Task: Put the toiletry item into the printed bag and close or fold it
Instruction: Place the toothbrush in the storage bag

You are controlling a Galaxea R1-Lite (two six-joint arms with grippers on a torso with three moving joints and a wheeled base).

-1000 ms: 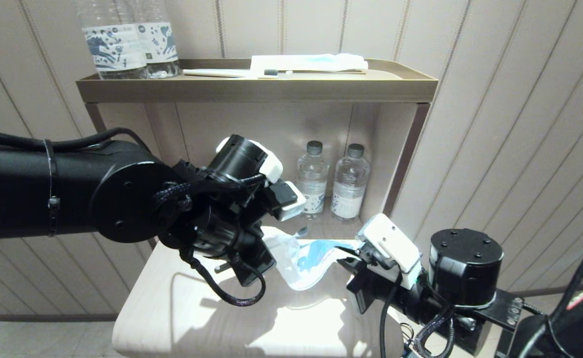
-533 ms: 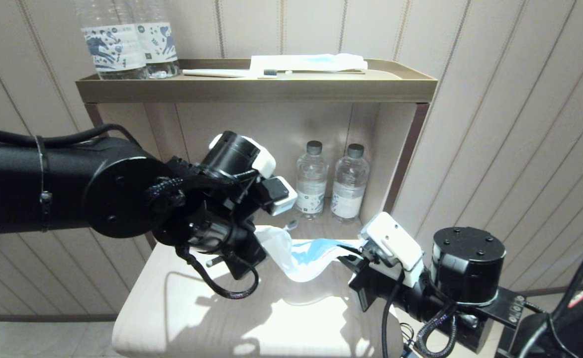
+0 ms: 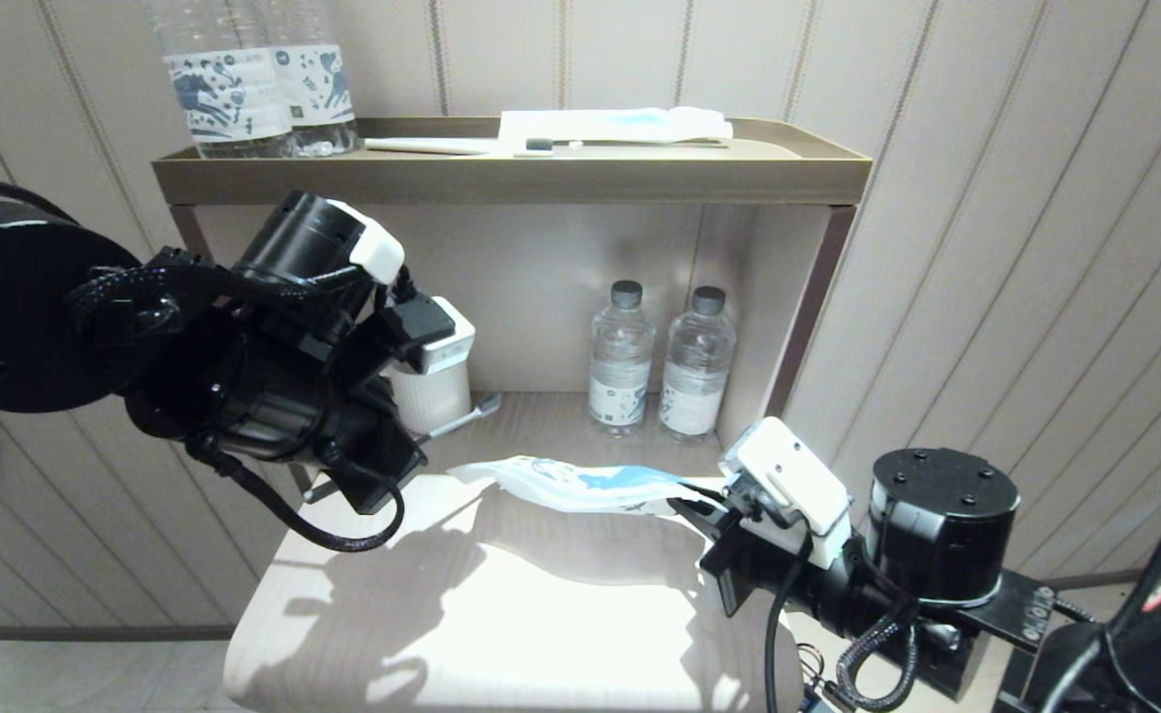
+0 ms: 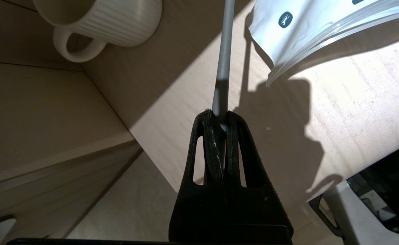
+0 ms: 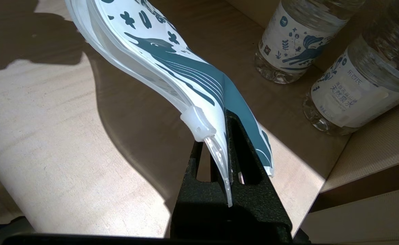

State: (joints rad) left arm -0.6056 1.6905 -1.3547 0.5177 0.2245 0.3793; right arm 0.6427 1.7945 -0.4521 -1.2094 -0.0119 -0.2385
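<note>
Two claws each hold one thing, well apart. The left claw (image 4: 220, 117) is clamped on the toothbrush (image 4: 223, 61) handle, its head pointing toward the water bottles in the shelf nook. The right claw (image 5: 224, 136) pinches the printed bag (image 3: 580, 485) by its seal edge, so the bag hangs out limp above the tabletop (image 3: 501, 634). The bag's mouth looks flat and closed; the brush tip may well jab its side, crumple it or slide underneath. The thin handle could also twist in so narrow a grip.
</note>
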